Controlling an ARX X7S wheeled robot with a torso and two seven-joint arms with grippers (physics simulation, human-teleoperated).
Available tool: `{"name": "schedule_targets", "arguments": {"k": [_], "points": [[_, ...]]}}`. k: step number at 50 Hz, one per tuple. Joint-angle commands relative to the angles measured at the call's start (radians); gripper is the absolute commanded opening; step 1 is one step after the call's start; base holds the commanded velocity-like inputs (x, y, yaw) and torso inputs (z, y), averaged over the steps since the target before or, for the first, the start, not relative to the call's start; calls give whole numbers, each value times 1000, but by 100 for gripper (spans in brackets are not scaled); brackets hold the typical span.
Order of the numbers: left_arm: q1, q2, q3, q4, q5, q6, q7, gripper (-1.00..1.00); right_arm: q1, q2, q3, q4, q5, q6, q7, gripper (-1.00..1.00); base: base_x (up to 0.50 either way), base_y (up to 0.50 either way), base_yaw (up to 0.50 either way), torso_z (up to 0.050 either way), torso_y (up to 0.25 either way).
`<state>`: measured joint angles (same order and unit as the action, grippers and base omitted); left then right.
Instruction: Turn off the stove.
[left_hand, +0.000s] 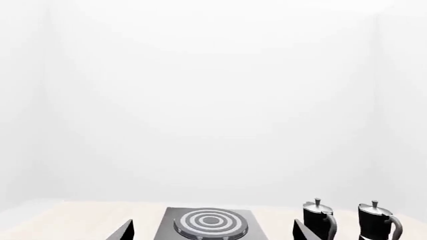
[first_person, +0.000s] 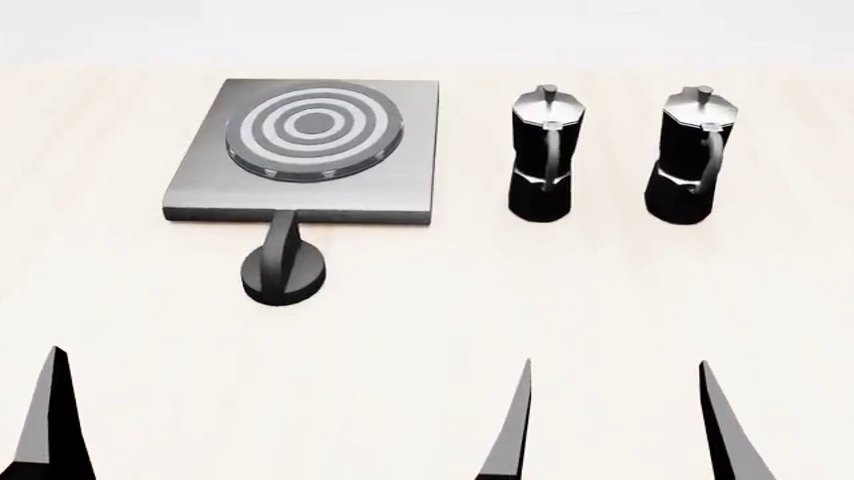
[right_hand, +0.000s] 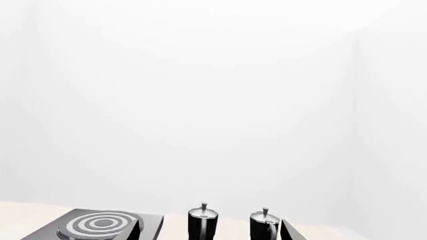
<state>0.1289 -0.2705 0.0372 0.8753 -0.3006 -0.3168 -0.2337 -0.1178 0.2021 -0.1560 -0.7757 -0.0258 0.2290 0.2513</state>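
**Supervisor:** Report the position of the stove and the state of each end effector.

**Operator:** The stove (first_person: 307, 150) sits far left on the desk (first_person: 561, 300). Its knob (first_person: 283, 270) lies just in front of the plate's near edge, joined to it by a short stem. I have the right end effector (first_person: 614, 425) open, fingers well apart, holding nothing. Only one finger (first_person: 56, 420) of the left end effector shows in the head view; its wrist view shows both fingers spread, so I read it as open and empty. Both are well short of the knob.

**Supervisor:** Hazards?

**Operator:** In my judgement, reaching with the right arm risks sweeping the nearer moka pot (first_person: 541, 155), which stands just beside the stove, with the second pot (first_person: 691, 155) further right. A closing grip that lands off-centre could slip around the knob without turning it.
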Motion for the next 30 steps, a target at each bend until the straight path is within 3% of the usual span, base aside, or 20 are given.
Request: {"name": "schedule_targets", "arguments": {"k": [1, 9, 30], "points": [[-3, -9, 5, -4, -10, 4, -13, 100, 2, 7, -4, 2, 6, -1, 8, 100, 227, 0, 0, 0, 0], [-3, -16, 12, -10, -15, 3, -19, 100, 2, 11, -3, 10, 24, -9, 9, 100, 255, 0, 0, 0, 0], [-3, -32, 18, -13, -30, 9, -37, 100, 1, 24, -12, 8, 31, -12, 20, 100, 415, 0, 0, 0, 0]]}}
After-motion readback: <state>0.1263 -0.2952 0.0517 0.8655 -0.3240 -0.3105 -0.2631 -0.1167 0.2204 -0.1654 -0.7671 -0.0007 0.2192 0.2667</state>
